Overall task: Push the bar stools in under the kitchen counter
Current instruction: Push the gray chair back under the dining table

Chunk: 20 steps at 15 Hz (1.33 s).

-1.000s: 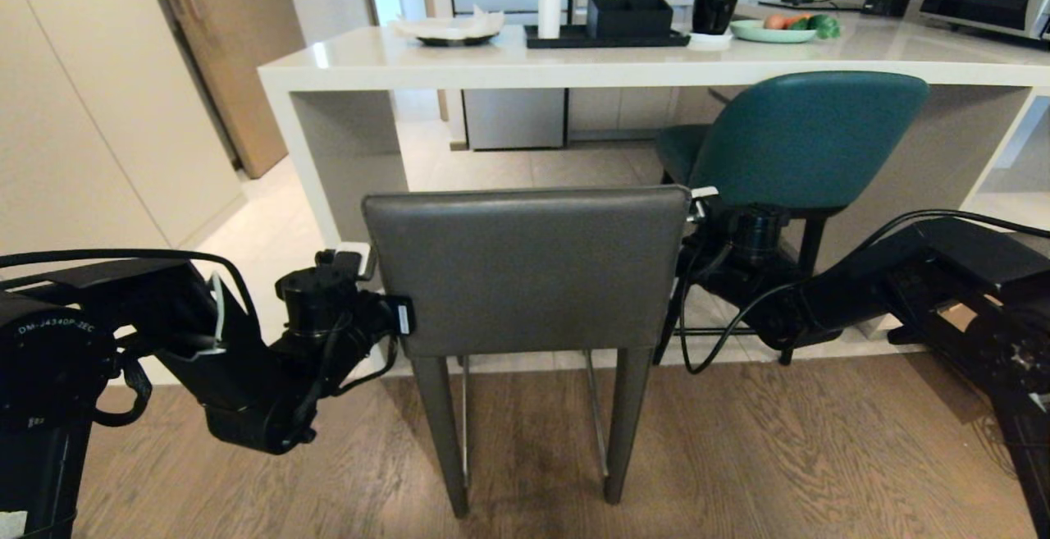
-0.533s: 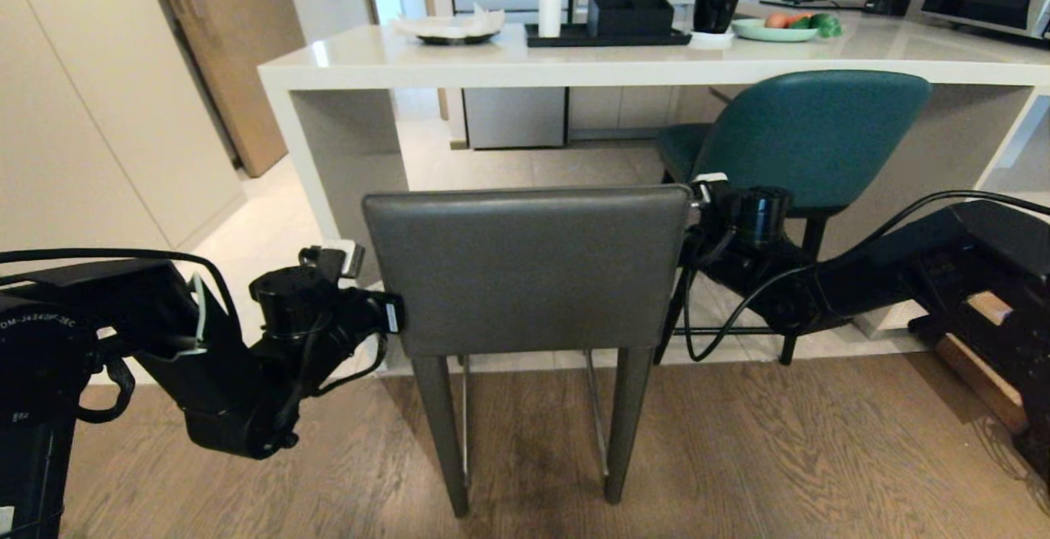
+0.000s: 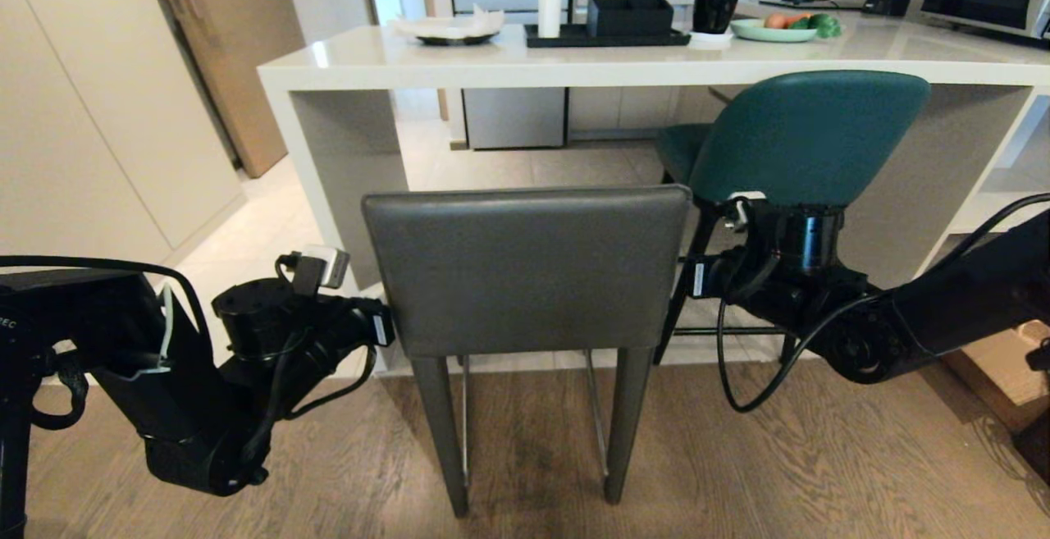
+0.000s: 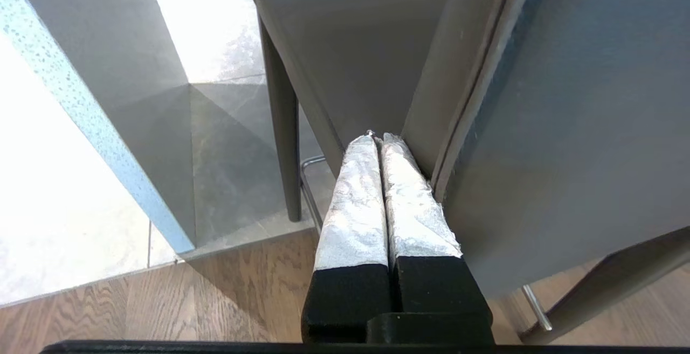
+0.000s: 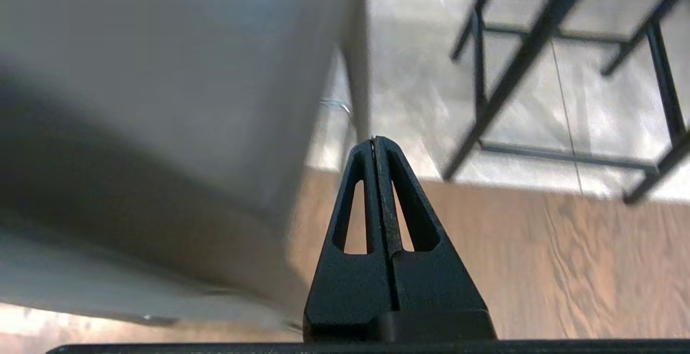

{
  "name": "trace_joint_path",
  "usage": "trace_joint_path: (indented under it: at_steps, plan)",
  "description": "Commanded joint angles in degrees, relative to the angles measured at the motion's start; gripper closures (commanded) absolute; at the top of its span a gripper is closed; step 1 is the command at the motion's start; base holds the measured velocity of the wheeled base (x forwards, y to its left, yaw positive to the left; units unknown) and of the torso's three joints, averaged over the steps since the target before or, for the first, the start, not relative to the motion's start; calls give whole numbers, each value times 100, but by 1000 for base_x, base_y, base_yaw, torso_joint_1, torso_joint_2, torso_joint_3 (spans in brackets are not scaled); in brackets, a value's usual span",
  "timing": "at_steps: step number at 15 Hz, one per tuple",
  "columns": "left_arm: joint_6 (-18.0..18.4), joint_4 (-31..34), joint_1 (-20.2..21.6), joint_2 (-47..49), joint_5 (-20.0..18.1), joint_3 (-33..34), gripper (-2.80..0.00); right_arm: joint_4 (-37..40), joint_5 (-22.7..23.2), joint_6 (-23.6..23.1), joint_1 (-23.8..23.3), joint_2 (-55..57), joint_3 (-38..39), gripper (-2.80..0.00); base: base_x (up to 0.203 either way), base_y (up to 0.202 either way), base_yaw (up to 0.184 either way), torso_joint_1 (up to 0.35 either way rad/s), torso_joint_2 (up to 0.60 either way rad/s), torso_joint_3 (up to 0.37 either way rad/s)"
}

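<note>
The dark grey bar stool (image 3: 525, 268) stands on the wood floor in front of the kitchen counter (image 3: 459, 71), its square back toward me. The teal bar stool (image 3: 808, 133) stands to its right, seat partly under the countertop. My left gripper (image 3: 384, 328) is shut and empty against the lower left edge of the grey back; the left wrist view shows its foil-wrapped fingertips (image 4: 377, 139) beside the grey stool's side (image 4: 566, 127). My right gripper (image 3: 693, 278) is shut and empty at the back's right edge. In the right wrist view its tips (image 5: 374, 141) lie between the grey stool (image 5: 188, 101) and the teal stool's black legs (image 5: 517, 68).
The counter's thick side panel (image 3: 344, 162) stands left of the grey stool. On top are a black tray with a box (image 3: 627, 18), a black mug (image 3: 715, 10), a green plate of vegetables (image 3: 775, 29) and a white dish (image 3: 451, 28). A cardboard box (image 3: 997, 358) lies on the floor at the right.
The left arm has shifted slightly, its gripper still at the grey back's left edge. The right gripper has shifted at the back's right edge. The stools have not moved.
</note>
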Motion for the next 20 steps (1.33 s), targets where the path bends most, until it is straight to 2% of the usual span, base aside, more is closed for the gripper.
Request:
trace_joint_path:
  at_steps: [1,5,10,20]
  plan:
    - [0,-38,32,-30,-5,-80,0,-51,-204,4,217,-83,-66,0,0,0,0,0,0,0]
    - [165,407,109,-20,-16,-386,0,-15,-341,-4,305,149,-498,0,0,0,0,0,0,0]
    - [176,483,134,185,4,-553,0,-127,-320,-13,252,472,-560,0,17,0,0,-2,0,2]
    - [176,504,134,216,-5,-638,0,-92,-329,-22,244,508,-736,0,186,0,1,3,-1,2]
